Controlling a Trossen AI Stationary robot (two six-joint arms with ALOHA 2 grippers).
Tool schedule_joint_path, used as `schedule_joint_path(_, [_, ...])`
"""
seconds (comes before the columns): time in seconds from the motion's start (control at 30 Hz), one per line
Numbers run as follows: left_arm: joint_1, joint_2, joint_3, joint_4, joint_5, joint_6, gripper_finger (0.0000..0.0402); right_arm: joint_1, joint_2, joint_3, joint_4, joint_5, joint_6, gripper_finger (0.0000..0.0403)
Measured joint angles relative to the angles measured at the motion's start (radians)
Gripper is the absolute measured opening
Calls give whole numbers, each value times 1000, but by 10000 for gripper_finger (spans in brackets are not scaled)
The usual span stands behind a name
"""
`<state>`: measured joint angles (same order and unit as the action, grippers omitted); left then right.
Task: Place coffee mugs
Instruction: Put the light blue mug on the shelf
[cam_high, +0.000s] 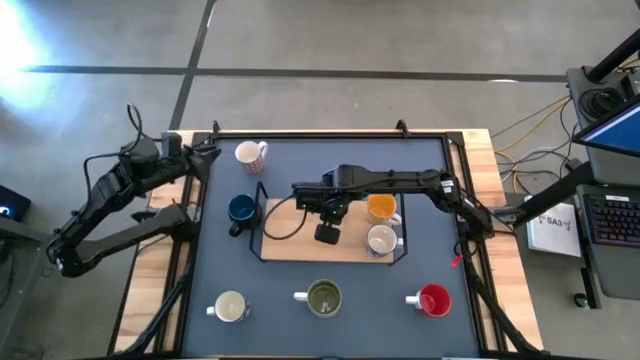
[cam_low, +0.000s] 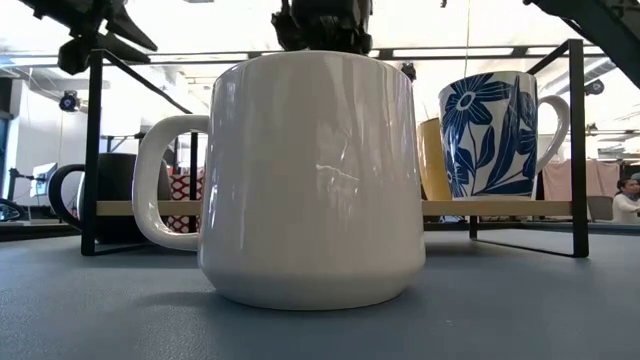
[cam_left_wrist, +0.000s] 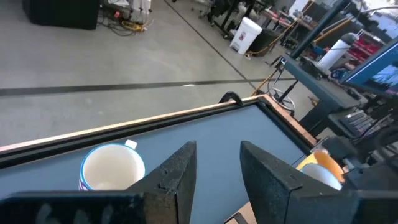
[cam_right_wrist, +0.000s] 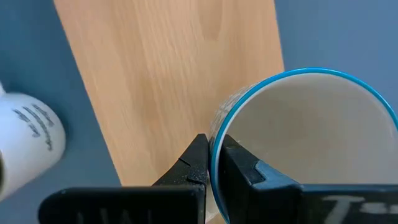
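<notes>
My right gripper points down over the wooden board of the black-framed rack. It is shut on a white mug with a blue rim, which the gripper hides in the high view. On the board's right end stand an orange mug and a blue-flowered white mug. Standing on the mat are a red-marked white mug, a dark blue mug, a cream mug, an olive-inside mug and a red mug. My left gripper is open over the far left corner. My right gripper pinches the blue-rimmed mug by its rim, one finger outside the wall and one inside the cup. The fingers come from above, pointing down. The mug stays upright with its mouth up, over the board. Whether its base touches the board does not show.
The rack's black frame rises around the board, with posts at its corners. The low view is mostly filled by a big white mug near the front edge. A white printed mug shows on the mat beside the board.
</notes>
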<state>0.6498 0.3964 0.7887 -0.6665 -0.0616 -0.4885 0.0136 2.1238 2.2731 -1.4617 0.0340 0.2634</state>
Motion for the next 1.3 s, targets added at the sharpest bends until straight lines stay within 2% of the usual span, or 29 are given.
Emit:
schedule_joint_path(0.23, [0,-39,0,-20,0,-1,107,45,-4,-63,25,-3,1,13])
schedule_joint_path(0.5, [0,-60,0,-44,0,-7,107,56,-22,-117,32,95,-12,13])
schedule_joint_path(0.63, [0,-62,0,-54,1,-11,107,57,-75,-213,76,100,10,13])
schedule_joint_path(1.0, [0,-63,0,-55,1,-35,107,58,-331,-572,374,98,155,13])
schedule_joint_path(1.3, [0,-63,0,-51,-5,-67,107,58,-375,-669,429,96,163,13])
